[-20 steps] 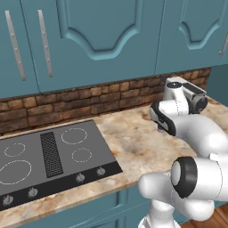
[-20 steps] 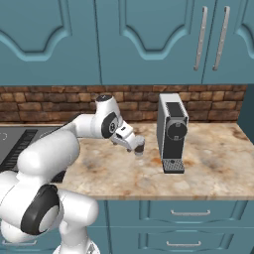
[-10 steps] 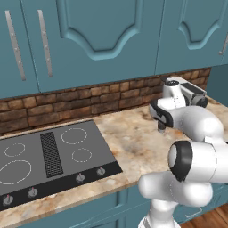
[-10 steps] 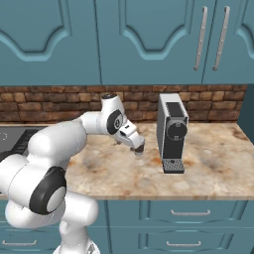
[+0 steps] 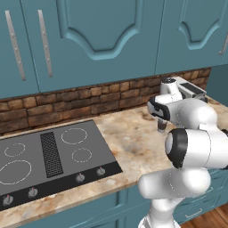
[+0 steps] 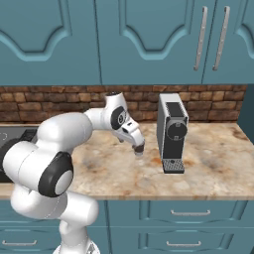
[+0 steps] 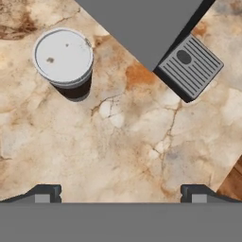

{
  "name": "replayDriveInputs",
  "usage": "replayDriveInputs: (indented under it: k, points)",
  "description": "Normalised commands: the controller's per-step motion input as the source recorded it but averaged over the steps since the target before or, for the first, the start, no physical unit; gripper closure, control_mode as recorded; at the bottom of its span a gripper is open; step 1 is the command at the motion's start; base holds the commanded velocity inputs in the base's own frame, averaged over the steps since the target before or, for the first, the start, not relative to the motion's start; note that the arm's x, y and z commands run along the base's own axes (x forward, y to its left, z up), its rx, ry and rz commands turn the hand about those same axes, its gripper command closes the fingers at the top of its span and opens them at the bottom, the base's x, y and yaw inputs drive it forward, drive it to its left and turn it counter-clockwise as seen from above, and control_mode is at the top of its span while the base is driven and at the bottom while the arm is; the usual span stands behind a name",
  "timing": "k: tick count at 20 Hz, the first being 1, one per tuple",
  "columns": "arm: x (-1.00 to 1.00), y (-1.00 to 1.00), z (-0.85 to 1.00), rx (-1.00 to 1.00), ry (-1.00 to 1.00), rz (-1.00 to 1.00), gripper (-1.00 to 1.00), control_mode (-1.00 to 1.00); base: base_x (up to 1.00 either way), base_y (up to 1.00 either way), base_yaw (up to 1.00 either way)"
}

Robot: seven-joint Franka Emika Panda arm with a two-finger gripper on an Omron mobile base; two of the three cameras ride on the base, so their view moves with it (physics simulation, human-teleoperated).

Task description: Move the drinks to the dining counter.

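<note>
One of the drinks, a paper cup with a white lid and a dark band, stands upright on the marble counter at the upper left of the hand view. My gripper hovers above the counter with its fingers spread wide and nothing between them; the cup lies ahead and to the left of them. In the right base view the gripper points down just left of the coffee machine. In the left base view the gripper hangs low over the counter. The dining counter is out of view.
A grey coffee machine stands on the counter right of the gripper, its ribbed drip tray close to the cup. A black stovetop fills the counter's left part. Brick backsplash and teal wall cabinets lie behind. The counter's front edge is near.
The arm's elbow has risen. The gripper has shifted slightly up and toward the coffee machine. The base has not moved.
</note>
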Motion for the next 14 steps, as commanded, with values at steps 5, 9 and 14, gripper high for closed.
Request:
replayDriveInputs:
  k: [5,9,14]
  points:
    - [0.12,0.0,-0.01,0.02,0.0,-0.02,-1.0,-1.0,0.0,0.0,0.0]
    - [0.13,0.0,-0.1,0.02,0.0,-0.01,-1.0,-1.0,0.0,0.0,0.0]
    - [0.13,0.0,-0.11,0.01,0.0,-0.01,-1.0,-1.0,0.0,0.0,0.0]
